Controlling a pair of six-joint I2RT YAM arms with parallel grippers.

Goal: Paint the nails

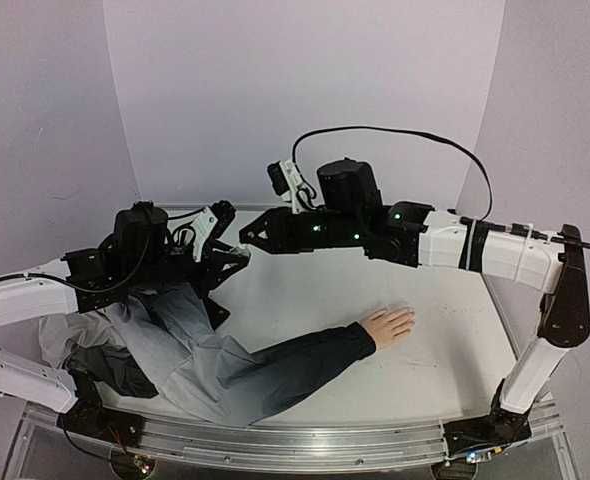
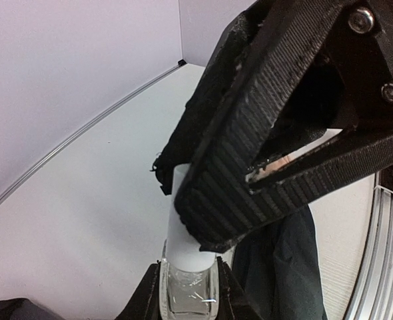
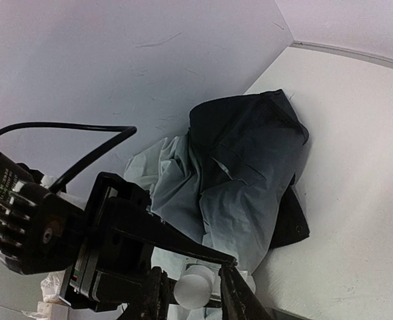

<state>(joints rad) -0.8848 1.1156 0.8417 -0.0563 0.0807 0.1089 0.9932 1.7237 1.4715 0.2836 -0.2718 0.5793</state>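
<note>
A clear glass bottle is clamped by the left gripper — its white cylindrical cap is pinched by the ribbed black right gripper.

Left hand clamped shut, right hand stretched across beside it

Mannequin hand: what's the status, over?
Left gripper shut on small bottle. Right gripper straddles its white cap, grip unclear. Mannequin hand on table, clear of both arms; nails too tiny to judge.

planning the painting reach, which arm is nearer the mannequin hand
Right: the right arm stretches across behind the mannequin hand; the left arm is far off, over the shirt.
</note>
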